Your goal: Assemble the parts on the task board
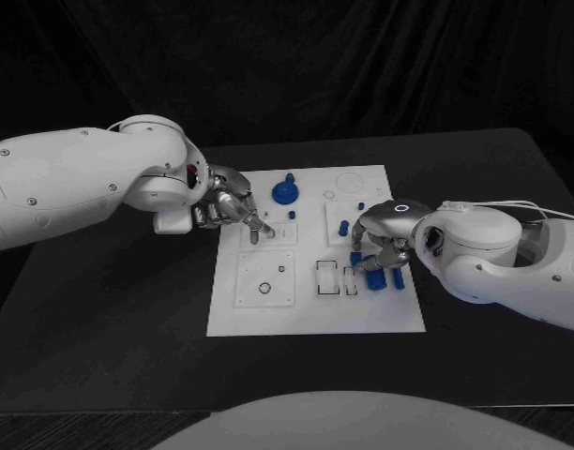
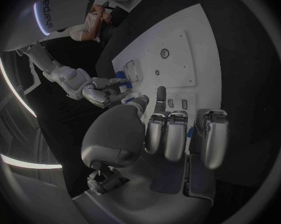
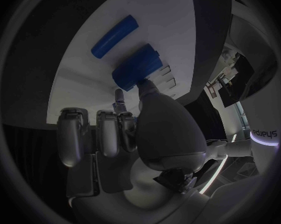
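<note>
Black worktop (image 1: 112,309) carried the white rectangular task board (image 1: 314,314) at its middle, both arms reaching in over it. At the board's right side the right hand (image 1: 385,246) hovered over a short blue cylindrical part (image 3: 135,68), thumb and a finger open, its other fingers curled. A second blue cylinder (image 3: 114,36) lay just beyond it — long axis roughly parallel to the first one — so this hand was by far the nearer. The left hand (image 1: 228,208) hovered over the board's upper left, fingers part-curled and holding nothing, beside a blue knob-shaped part (image 1: 284,191).
</note>
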`<state>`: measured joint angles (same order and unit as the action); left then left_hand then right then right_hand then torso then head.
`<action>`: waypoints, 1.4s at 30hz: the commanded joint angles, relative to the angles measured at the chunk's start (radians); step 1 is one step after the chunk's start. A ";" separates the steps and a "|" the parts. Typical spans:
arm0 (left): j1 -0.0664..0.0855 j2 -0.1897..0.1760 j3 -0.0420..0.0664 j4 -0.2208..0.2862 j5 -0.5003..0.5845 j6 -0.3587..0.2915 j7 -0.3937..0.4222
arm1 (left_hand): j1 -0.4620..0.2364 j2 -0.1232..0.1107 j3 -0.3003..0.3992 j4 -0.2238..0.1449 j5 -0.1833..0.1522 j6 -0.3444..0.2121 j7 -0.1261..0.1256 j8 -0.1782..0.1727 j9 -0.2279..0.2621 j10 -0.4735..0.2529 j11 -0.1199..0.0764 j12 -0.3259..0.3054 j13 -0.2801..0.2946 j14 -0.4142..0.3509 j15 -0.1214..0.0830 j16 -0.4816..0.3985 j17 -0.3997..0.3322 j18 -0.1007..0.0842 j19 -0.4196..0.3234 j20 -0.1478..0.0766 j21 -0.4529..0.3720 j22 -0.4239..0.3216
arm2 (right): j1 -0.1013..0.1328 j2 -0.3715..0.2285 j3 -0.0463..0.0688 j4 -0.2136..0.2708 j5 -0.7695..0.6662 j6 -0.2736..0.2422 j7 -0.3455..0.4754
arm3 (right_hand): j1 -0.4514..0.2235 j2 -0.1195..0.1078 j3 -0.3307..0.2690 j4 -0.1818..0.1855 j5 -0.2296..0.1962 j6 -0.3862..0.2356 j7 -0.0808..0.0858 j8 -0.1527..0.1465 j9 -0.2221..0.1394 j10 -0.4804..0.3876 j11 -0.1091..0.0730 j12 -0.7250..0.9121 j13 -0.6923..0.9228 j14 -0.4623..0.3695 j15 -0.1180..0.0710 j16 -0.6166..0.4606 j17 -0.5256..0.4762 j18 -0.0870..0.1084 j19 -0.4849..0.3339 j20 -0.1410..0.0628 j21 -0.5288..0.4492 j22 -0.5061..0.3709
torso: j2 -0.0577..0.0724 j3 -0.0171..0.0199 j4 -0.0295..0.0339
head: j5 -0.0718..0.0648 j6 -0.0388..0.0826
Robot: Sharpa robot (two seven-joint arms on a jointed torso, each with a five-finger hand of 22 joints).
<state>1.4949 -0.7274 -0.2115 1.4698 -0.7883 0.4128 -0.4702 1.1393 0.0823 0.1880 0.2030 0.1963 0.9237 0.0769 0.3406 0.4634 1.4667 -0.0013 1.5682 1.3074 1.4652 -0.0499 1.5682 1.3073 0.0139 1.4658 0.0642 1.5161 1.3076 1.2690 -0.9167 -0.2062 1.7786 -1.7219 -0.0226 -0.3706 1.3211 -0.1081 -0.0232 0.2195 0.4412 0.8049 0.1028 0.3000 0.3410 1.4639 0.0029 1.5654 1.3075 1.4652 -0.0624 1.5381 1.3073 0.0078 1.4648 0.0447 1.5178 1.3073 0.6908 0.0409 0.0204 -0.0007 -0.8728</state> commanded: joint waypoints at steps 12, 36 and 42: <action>-0.001 0.006 0.001 -0.006 0.007 0.015 0.007 | -0.004 0.019 0.000 0.018 -0.005 0.008 0.006 -0.012 -0.006 0.104 0.010 0.003 0.263 0.106 0.007 0.003 0.263 0.008 0.045 0.004 -0.006 0.205 | -0.002 -0.009 0.001 0.009 -0.009 0.007 -0.007 | 0.002 0.014 0.009 -0.007 0.040 -0.013 0.001 0.013 0.009 0.107 0.008 0.005 0.263 0.088 0.007 -0.002 0.181 0.009 0.074 0.010 -0.007 0.241 | 0.001 0.0004 -0.0003 | 0.005 0.000; -0.005 0.015 0.001 -0.017 0.007 0.022 0.008 | -0.004 0.023 0.002 0.020 -0.002 0.009 0.006 -0.014 -0.008 0.104 0.010 0.003 0.263 0.106 0.007 0.003 0.263 0.008 0.043 0.005 -0.008 0.203 | -0.002 0.014 0.001 -0.024 -0.008 -0.013 0.008 | -0.003 0.025 0.016 -0.012 0.061 -0.009 0.000 0.023 0.016 0.107 0.008 0.005 0.263 0.087 0.008 -0.002 0.180 0.009 0.074 0.010 -0.008 0.241 | 0.001 -0.0004 0.0008 | 0.000 0.000; -0.006 0.015 0.001 -0.019 0.007 0.022 0.007 | -0.003 0.024 0.003 0.020 -0.001 0.008 0.006 -0.014 -0.009 0.104 0.010 0.003 0.263 0.106 0.007 0.003 0.263 0.009 0.043 0.005 -0.008 0.202 | -0.004 0.017 0.001 -0.029 -0.008 -0.035 0.019 | 0.007 0.027 0.037 -0.030 0.168 0.011 -0.004 0.035 0.022 0.107 0.006 0.005 0.263 0.088 0.006 -0.001 0.184 0.009 0.075 0.009 -0.007 0.242 | 0.001 -0.0008 0.0002 | 0.001 0.000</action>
<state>1.4910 -0.7143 -0.2117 1.4507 -0.7883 0.4238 -0.4704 1.1354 0.0943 0.1908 0.2195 0.1964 0.9273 0.0804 0.3329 0.4557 1.4667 -0.0012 1.5682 1.3073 1.4652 -0.0499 1.5682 1.3073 0.0139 1.4658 0.0642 1.5118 1.3074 1.2670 -0.8997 -0.2063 1.7533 -1.7209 -0.0227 -0.3527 1.3211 -0.0863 0.0068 0.1894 0.5940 0.8093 0.1000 0.3299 0.3602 1.4667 0.0056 1.5654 1.3075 1.4652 -0.0625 1.5381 1.3073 0.0078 1.4684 0.0482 1.5127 1.3077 0.6914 0.0406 0.0204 -0.0001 -0.8728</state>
